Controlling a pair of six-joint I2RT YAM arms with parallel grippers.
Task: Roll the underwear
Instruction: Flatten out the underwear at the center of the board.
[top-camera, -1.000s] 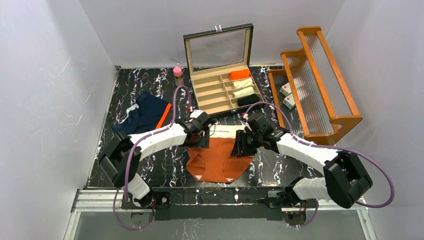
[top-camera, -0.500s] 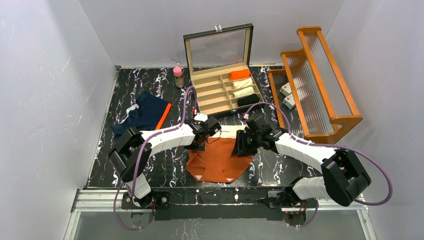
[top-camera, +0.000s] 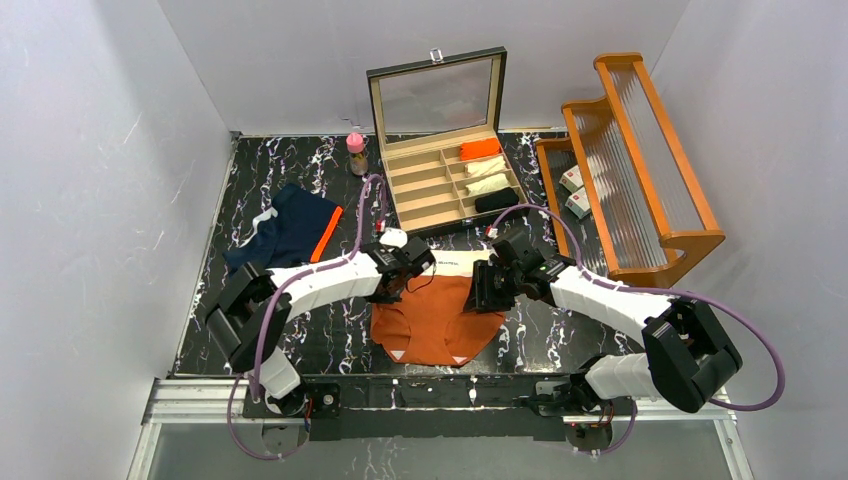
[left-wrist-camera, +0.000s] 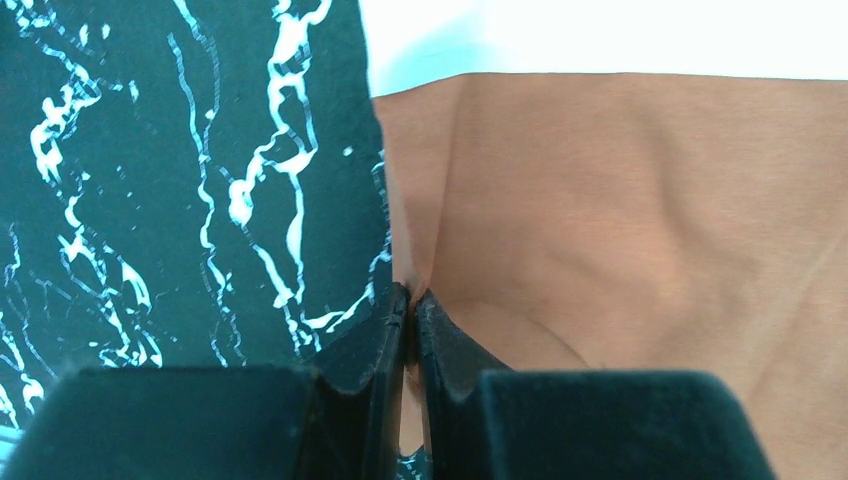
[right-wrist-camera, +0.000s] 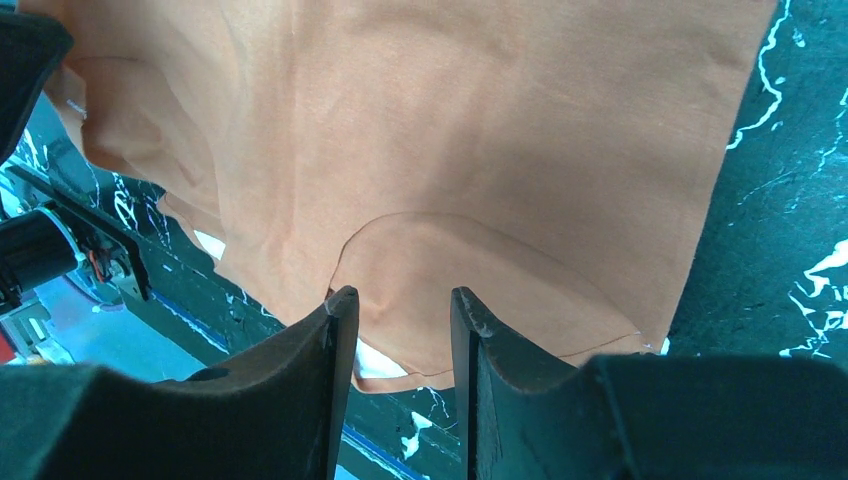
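Top external view: the rust-orange underwear (top-camera: 435, 325) lies flat on the black marbled table (top-camera: 300, 335), near the front edge between the two arms, with its white waistband (top-camera: 447, 263) on the far side. The left gripper (top-camera: 405, 285) is down at the garment's left edge, just below the waistband. From its wrist camera the two black fingers (left-wrist-camera: 365, 360) are pressed almost together with a thin fold of orange cloth caught between them, so it is pinching that edge. The right gripper (top-camera: 482, 292) sits over the garment's right side. Its wrist view shows the jaws standing partly apart, cloth lying below the gap and nothing clamped. Whether the tips touch the fabric I cannot tell. The navy blue underwear (top-camera: 285, 228), with orange trim, lies well apart on the far left of the table. Behind stand an open compartment box (top-camera: 437, 95) with rolled items (top-camera: 485, 168) in its right-hand slots, a small bottle (top-camera: 355, 152) beside it, and a wooden rack (top-camera: 640, 150) on the right.
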